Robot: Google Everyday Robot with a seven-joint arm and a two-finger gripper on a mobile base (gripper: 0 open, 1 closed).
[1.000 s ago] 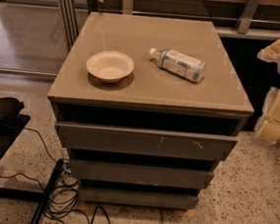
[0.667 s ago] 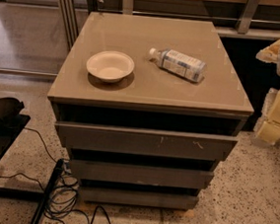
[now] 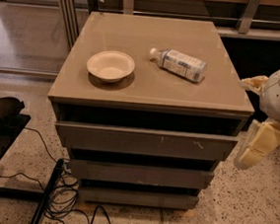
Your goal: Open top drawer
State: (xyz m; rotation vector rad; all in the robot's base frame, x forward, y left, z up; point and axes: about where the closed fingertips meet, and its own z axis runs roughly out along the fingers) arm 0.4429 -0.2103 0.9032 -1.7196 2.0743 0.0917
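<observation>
1. While the gripper (image 3: 251,123) hangs spread and empty just off the worktop's (image 3: 206,96) right edge, near the front corner, it touches nothing.
2. The top drawer (image 3: 142,142) sits under the front edge, a dark gap above.

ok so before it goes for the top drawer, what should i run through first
1. Top drawer front in view and unblocked: ok.
2. Claw lined up with that front: not ok, it hangs to the right of the cabinet, apart from it.
3. Handle to grab: not ok, the front is flat, with only a dark gap above it.
4. Bowl and bottle (on its side) set back from the cabinet's front edge: ok.
5. Cables at the lower left out of the approach path: ok.
</observation>
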